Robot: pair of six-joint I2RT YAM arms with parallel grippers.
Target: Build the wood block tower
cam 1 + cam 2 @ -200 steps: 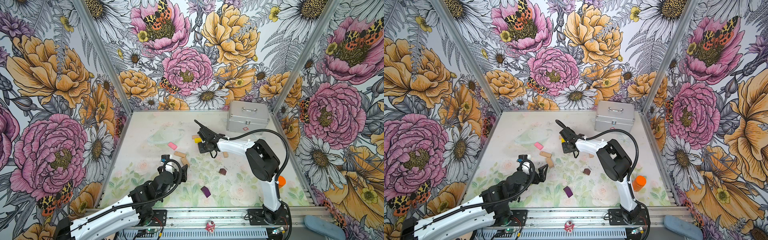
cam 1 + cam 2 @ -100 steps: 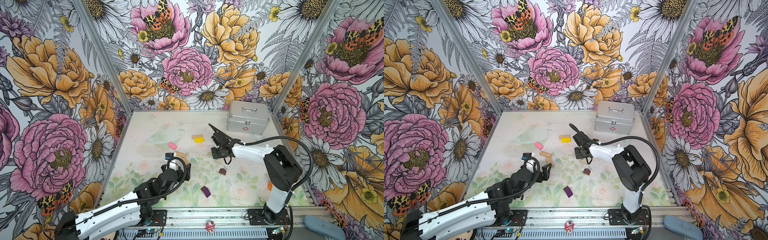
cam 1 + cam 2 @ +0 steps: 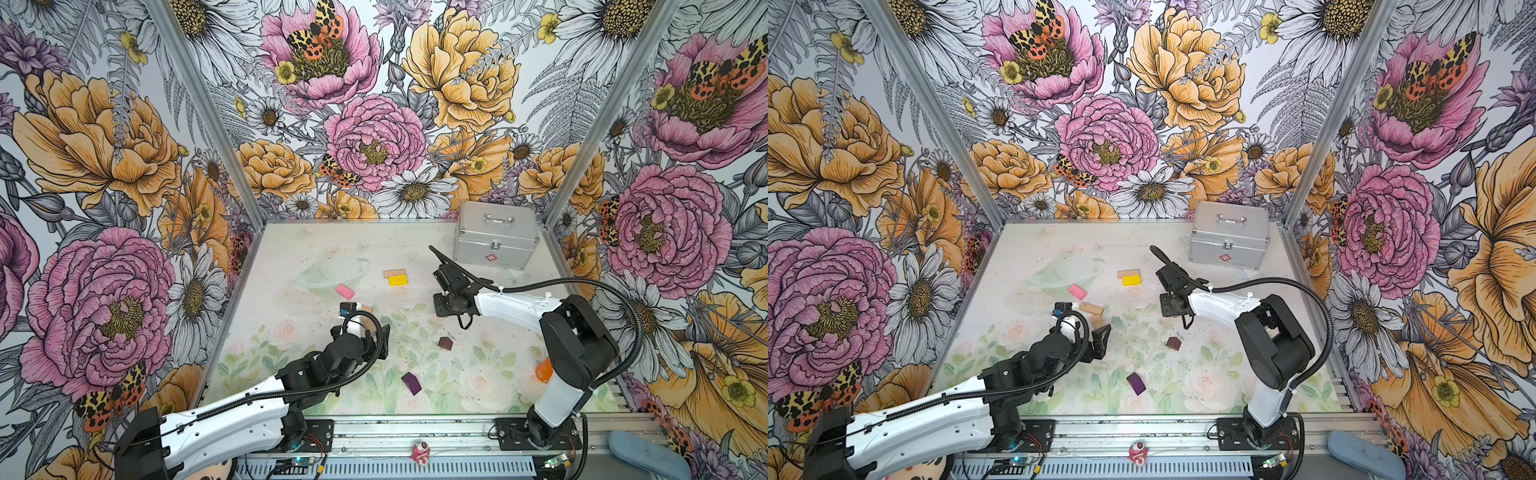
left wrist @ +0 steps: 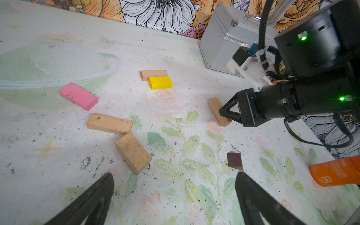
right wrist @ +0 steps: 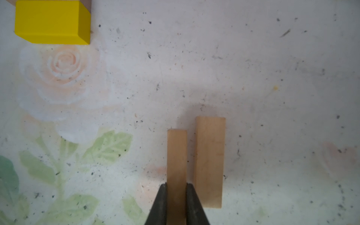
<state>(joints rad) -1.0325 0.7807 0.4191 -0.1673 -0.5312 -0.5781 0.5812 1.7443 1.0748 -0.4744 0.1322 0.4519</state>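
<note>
My right arm has drawn back from the yellow painted wooden brick (image 3: pixel 397 280), which touches a plain tan wooden brick (image 3: pixel 394 273). The right gripper (image 5: pixel 176 187) pinches a thin tan wooden brick (image 5: pixel 176 155) on edge, just beside another tan brick (image 5: pixel 209 161). My left gripper (image 4: pixel 174 176) hangs spread wide above the table (image 4: pixel 175 48), where the bricks lie scattered, unstacked.

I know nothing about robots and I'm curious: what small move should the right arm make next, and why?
Probably lower the held tan block and let it go beside the nearest tan block. The right pincer is shut on it, and a loose tan block lies flat right beside it, like a layer begun.
</note>
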